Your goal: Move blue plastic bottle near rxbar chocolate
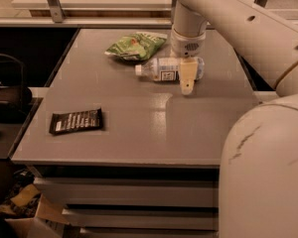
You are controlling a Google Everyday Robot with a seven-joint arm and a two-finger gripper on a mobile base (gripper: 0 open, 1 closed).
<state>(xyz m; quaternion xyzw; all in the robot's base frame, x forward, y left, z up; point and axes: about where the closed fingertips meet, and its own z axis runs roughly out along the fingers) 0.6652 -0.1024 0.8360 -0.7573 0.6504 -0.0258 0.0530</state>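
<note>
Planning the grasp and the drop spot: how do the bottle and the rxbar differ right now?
The bottle is clear with a white cap; the rxbar is a dark wrapper with pale lettering. The bottle is rounded and lies on its side; the rxbar is flat. The bottle is at the far side, at the gripper; the rxbar is at the front left, away from the gripper. Both rest on the table.

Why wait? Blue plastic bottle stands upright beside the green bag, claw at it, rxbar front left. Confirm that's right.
Wrong on one count: the camera view shows the blue plastic bottle lying on its side, not upright. It is beside the green bag, claw at it, rxbar chocolate front left.
</note>
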